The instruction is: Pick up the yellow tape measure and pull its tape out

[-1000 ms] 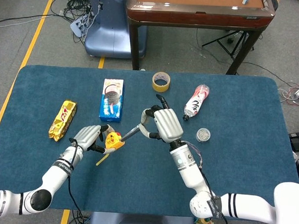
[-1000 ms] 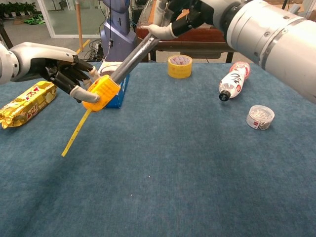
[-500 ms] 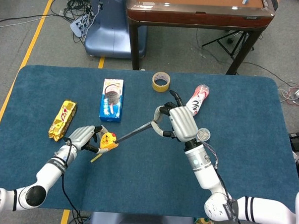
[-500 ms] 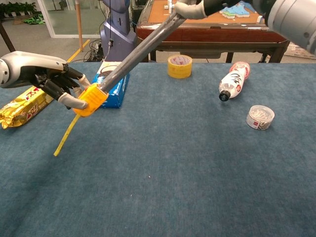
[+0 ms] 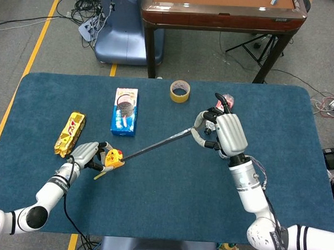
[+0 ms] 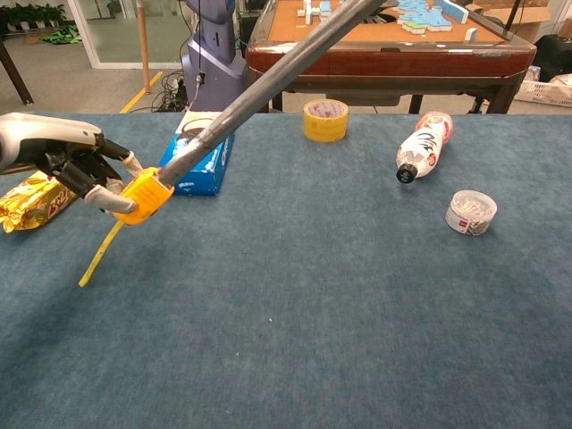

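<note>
My left hand (image 5: 87, 153) (image 6: 63, 156) grips the yellow tape measure (image 5: 113, 157) (image 6: 143, 196) above the left side of the blue table. A yellow strap (image 6: 100, 258) dangles from its case. The grey tape (image 5: 158, 144) (image 6: 259, 79) runs out taut from the case up and to the right. My right hand (image 5: 223, 133) pinches the tape's far end over the table's right half, near the bottle. In the chest view the right hand is out of frame above.
On the table (image 5: 163, 202) lie a gold snack pack (image 5: 70, 133) (image 6: 34, 195), a blue biscuit box (image 5: 125, 110) (image 6: 198, 154), a roll of yellow tape (image 5: 180, 91) (image 6: 325, 119), a lying bottle (image 6: 422, 145) and a small round clear box (image 6: 470, 211). A wooden table (image 5: 216, 11) stands behind.
The hands have moved apart: the left hand with the case went left and down, the right hand went right, and much more tape is drawn out.
</note>
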Tool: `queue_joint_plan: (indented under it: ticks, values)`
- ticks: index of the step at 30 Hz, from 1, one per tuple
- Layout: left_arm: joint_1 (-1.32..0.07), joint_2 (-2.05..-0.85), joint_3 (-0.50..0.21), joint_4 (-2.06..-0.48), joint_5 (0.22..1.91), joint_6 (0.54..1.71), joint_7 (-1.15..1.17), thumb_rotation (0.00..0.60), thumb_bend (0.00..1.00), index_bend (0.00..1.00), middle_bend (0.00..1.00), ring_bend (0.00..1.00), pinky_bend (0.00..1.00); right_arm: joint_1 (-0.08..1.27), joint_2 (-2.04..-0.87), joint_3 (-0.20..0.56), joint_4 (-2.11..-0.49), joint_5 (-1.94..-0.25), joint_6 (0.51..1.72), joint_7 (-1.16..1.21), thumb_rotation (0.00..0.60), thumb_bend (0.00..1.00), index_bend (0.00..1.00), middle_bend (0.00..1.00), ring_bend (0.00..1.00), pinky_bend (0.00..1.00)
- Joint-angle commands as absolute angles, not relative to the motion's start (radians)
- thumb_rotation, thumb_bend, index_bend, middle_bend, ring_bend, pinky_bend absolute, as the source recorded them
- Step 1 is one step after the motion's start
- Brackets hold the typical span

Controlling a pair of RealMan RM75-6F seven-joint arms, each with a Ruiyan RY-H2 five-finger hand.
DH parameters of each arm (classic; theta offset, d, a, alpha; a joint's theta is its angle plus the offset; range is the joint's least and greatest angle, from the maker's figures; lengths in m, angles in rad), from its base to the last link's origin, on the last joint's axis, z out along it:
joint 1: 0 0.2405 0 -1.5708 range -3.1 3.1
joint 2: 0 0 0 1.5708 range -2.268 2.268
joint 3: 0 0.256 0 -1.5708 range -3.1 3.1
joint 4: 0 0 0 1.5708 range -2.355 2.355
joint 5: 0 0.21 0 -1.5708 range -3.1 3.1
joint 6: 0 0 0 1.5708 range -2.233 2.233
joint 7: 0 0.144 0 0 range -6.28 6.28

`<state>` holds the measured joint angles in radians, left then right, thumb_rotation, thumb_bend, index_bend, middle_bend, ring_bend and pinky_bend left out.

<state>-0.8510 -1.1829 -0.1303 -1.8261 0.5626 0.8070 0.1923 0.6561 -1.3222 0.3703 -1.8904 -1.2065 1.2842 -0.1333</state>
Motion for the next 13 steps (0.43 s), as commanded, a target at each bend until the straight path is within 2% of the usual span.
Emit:
queue_joint_plan:
  ticks: [1, 13]
  values:
    - [-0.849, -1.183, -0.125, -1.82, 0.566, 0.801, 0.189, 0.6, 0.2, 0.54, 0.58, 0.44, 0.27, 0.633, -1.289, 0.374, -1.907, -1.216, 1.3, -0.121, 0.6, 0.77, 0.65, 0.62, 0.42, 0.0]
    - [-0.848, -1.189, -0.116, -1.815, 0.571, 0.811, 0.18, 0.6, 0.2, 0.54, 0.58, 0.44, 0.27, 0.595, -1.234, 0.375, -1.933, -1.227, 1.314, -0.084, 0.6, 0.77, 0.65, 0.62, 0.42, 0.0]
